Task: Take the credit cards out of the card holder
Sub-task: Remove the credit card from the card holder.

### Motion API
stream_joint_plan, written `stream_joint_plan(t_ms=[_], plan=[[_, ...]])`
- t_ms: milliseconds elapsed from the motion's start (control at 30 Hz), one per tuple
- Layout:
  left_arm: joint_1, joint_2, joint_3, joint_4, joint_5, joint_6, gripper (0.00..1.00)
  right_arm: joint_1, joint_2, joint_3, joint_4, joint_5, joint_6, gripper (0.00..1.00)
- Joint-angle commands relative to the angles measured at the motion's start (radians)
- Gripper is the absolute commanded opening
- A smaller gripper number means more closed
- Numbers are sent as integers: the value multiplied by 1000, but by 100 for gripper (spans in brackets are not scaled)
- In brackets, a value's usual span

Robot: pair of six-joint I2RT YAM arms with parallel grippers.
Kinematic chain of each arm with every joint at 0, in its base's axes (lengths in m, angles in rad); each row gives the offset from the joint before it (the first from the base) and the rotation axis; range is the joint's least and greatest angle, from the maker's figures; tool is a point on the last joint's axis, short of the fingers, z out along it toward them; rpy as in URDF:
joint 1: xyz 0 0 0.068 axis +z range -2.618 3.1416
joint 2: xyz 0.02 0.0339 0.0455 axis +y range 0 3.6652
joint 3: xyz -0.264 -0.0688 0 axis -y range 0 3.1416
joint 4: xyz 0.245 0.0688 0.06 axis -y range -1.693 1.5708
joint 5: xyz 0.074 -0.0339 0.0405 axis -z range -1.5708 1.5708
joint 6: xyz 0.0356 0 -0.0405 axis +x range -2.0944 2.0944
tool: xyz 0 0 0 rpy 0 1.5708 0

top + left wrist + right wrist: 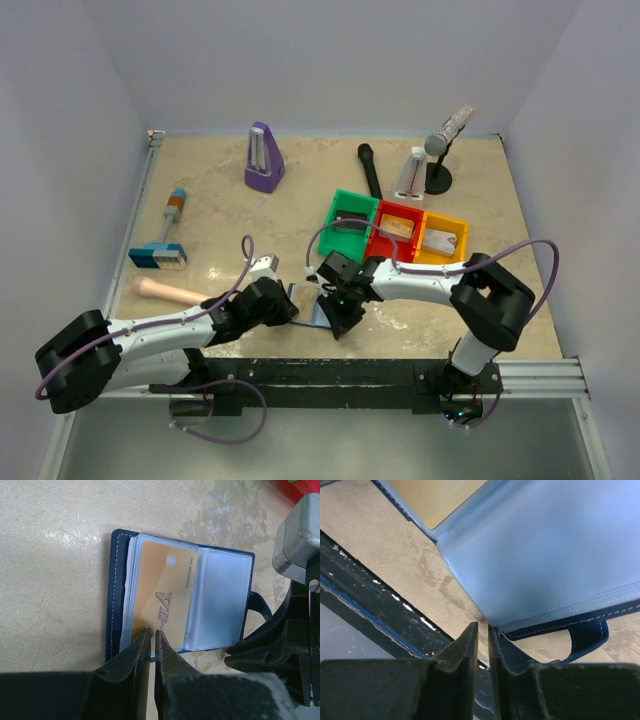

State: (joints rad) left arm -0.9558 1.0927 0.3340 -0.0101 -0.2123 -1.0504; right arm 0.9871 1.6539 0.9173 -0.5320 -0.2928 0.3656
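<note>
The card holder (220, 600) lies open on the table, a dark navy cover with pale blue-grey sleeves. A gold credit card (162, 590) printed "VIP" sits in its left sleeve; other cards are hidden. My left gripper (151, 632) is shut, its tips resting on the gold card's near edge. My right gripper (482, 626) is slightly open, its tips at the holder's corner beside the snap tab (590, 635), with nothing between the fingers. In the top view both grippers (290, 308) (340, 320) meet at the holder (306, 300).
Green (350, 218), red (398, 230) and yellow (443, 240) bins stand behind the right arm. A purple metronome (263, 157), a microphone on a stand (440, 150), a wooden handle (170, 291) and a blue tool (160, 250) lie around. The table's black front edge (380, 600) is close.
</note>
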Motion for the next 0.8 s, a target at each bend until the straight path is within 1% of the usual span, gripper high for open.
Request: stream_joint_plan(t_ms=[0, 167, 267, 333, 433, 500, 567, 633, 667, 700, 767], plan=[[3, -11, 16, 12, 4, 32, 13, -24, -5, 35, -17, 61, 2, 20], [3, -8, 11, 12, 11, 35, 13, -71, -22, 26, -13, 70, 1, 20], [3, -4, 8, 15, 13, 36, 14, -73, -34, 31, -20, 72, -10, 21], [3, -4, 10, 16, 13, 36, 13, -73, -66, 22, -11, 44, -19, 23], [3, -11, 11, 12, 14, 39, 14, -71, -167, 2, 12, 6, -25, 30], [3, -24, 10, 12, 13, 43, 14, -71, -238, -1, 15, -12, -22, 39], [3, -39, 8, 12, 10, 47, 14, -73, -288, 12, 23, -32, -17, 50], [5, -53, 11, 12, 4, 52, 14, -73, -319, 26, 53, -40, -13, 57], [5, -57, 13, 12, -1, 53, 14, -77, -333, 23, 88, -42, -2, 59], [5, -62, 11, -23, -5, 53, 14, -85, -339, 20, 122, -46, 15, 59], [5, -71, 13, -30, -12, 55, 14, -113, -344, 2, 214, -45, 65, 60]])
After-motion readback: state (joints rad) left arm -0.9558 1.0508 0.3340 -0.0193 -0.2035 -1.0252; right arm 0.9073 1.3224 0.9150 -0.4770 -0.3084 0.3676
